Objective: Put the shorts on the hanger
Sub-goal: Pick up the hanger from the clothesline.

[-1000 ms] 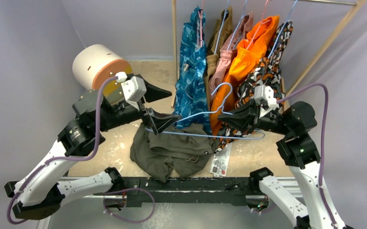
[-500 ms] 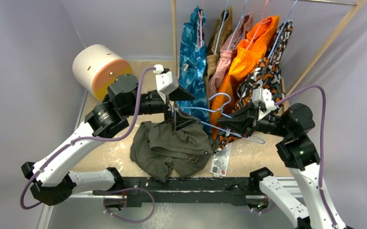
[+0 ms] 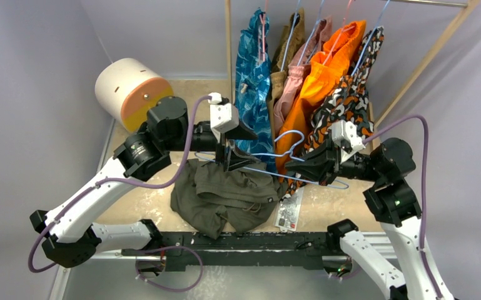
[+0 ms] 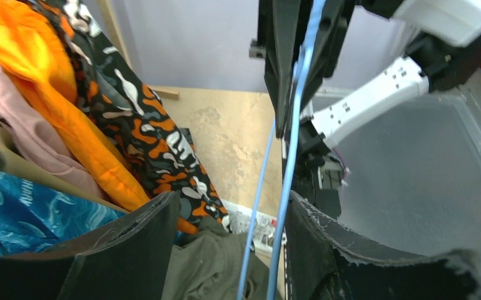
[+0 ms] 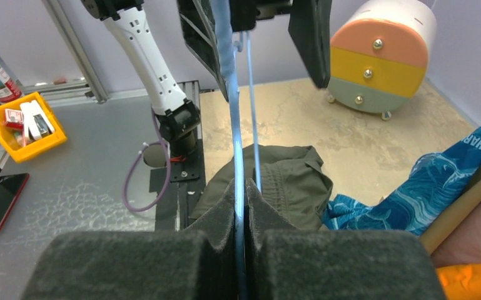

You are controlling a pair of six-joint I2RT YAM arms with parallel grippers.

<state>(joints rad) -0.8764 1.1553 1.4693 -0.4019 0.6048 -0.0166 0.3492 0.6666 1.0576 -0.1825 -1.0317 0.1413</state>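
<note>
The olive-green shorts lie crumpled on the table in front of the arms, also showing in the left wrist view and the right wrist view. The light-blue wire hanger is held in the air above them, stretched between the two arms. My right gripper is shut on one of its wires, pinched between the pads. My left gripper stands open around two hanger wires. The wires run close to its right finger, and there is a gap to its left finger.
Several garments hang on a wooden rack at the back, among them blue patterned shorts and orange ones. A round cream, orange and yellow drawer unit stands at the back left. A printed packet lies right of the shorts.
My left arm has swung down and right from the hanger's left end, and its jaws now straddle the wires and have narrowed a little. The hanger has tilted; the right gripper keeps its hold.
</note>
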